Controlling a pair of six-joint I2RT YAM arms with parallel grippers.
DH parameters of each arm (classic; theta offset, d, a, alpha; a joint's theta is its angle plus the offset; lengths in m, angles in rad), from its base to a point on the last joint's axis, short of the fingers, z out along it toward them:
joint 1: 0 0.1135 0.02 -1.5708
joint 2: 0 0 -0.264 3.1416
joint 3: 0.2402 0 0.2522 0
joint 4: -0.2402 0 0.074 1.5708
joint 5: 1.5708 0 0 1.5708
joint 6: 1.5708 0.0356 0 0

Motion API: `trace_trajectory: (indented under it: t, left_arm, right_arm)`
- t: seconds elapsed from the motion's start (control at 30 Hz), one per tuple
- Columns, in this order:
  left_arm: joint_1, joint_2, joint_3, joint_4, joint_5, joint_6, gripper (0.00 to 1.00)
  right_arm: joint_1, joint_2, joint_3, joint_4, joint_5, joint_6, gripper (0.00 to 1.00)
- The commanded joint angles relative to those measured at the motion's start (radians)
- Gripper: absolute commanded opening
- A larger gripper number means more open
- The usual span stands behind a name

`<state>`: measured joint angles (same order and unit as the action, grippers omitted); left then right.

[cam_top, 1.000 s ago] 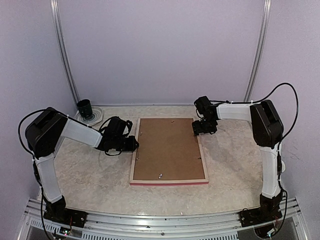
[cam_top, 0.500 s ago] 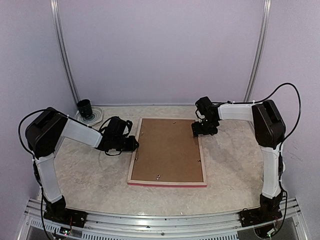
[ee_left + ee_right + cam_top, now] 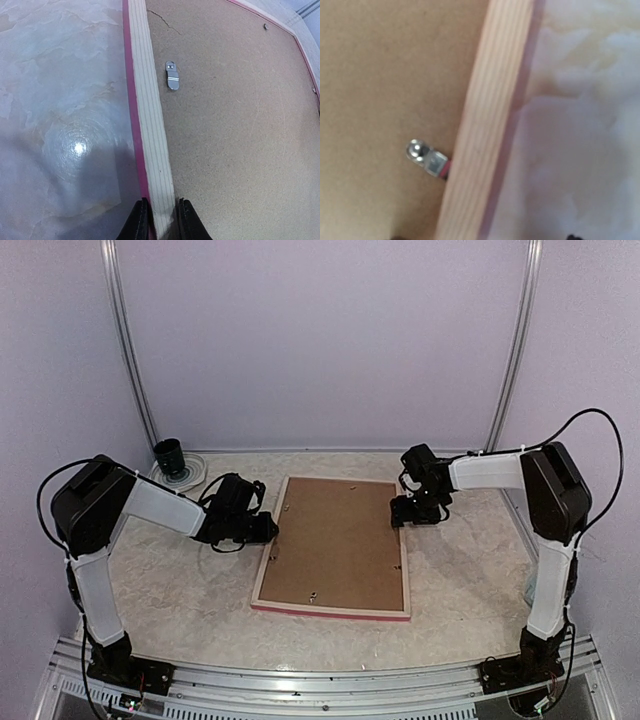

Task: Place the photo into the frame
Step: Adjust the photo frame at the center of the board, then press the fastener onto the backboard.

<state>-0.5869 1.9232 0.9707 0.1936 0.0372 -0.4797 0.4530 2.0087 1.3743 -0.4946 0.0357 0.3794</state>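
Note:
The frame point(image 3: 258, 575) lies face down in the middle of the table, its pale wood back up and a pink-red edge along the near side. A brown backing board point(image 3: 335, 545) fills it, and the photo is hidden. My left gripper point(image 3: 268, 530) is shut on the frame's left rail point(image 3: 147, 115), one finger on each side of it point(image 3: 161, 220). My right gripper point(image 3: 407, 514) hangs open over the right rail point(image 3: 485, 125), its fingertips only just showing, next to a metal clip point(image 3: 427, 157).
A black cup point(image 3: 169, 454) stands on a white disc at the back left corner. Another metal clip point(image 3: 172, 76) sits on the backing board point(image 3: 235, 125) near the left rail. Walls close the back and both sides, and a metal rail runs along the near edge.
The frame has turned a little: its far end shifted right and its near end left. My right gripper moved nearer. The left gripper has stayed in place.

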Motion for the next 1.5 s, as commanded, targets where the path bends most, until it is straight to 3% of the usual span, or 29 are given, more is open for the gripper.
trace_trajectory:
  t: [0.0,0.37,0.47,0.77,1.13,1.47]
  left_arm:
    - [-0.051,-0.022,-0.034,-0.034,0.02,-0.02,0.12]
    - [-0.124,-0.12,-0.11,-0.028,-0.002,-0.101,0.14]
    - [-0.138,-0.147,-0.114,-0.04,-0.023,-0.113,0.29]
    - [-0.078,-0.189,-0.021,-0.109,-0.067,-0.07,0.51]
    - [-0.012,-0.011,0.184,-0.159,0.038,0.014,0.51]
    - [-0.013,0.065,0.219,-0.223,0.038,0.061,0.5]
  right_arm:
    - [-0.008,-0.054,-0.045,0.028,-0.03,0.019,0.74]
    - [-0.014,-0.101,-0.134,0.054,-0.034,0.013,0.67]
    - [-0.016,-0.103,-0.146,0.068,-0.048,0.007,0.65]
    - [-0.033,-0.08,-0.149,0.118,-0.116,-0.008,0.65]
    - [-0.047,0.013,0.008,0.11,-0.155,-0.054,0.65]
    - [-0.046,-0.149,-0.127,0.096,-0.173,-0.039,0.67]
